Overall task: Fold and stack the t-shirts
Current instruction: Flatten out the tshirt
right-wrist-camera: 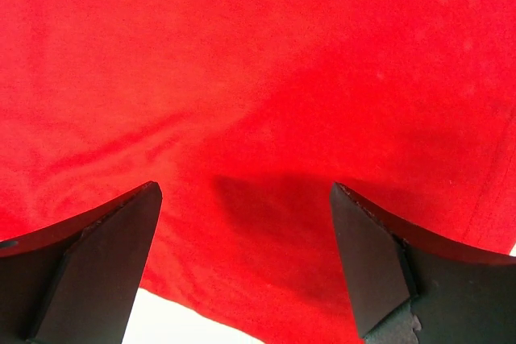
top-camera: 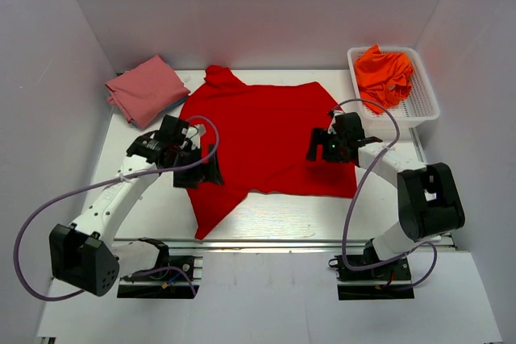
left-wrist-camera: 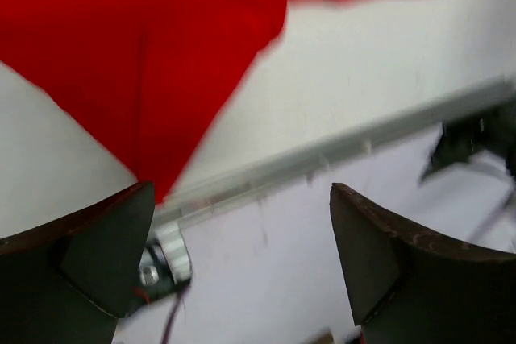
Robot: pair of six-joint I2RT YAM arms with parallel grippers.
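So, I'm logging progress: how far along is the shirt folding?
Done: the pink shirt lies folded at the far left. In hand: the red shirt is spread mid-table, with the left gripper and right gripper open over its sides, holding nothing. Left: folding and stacking the red one, then the orange shirts in the basket.
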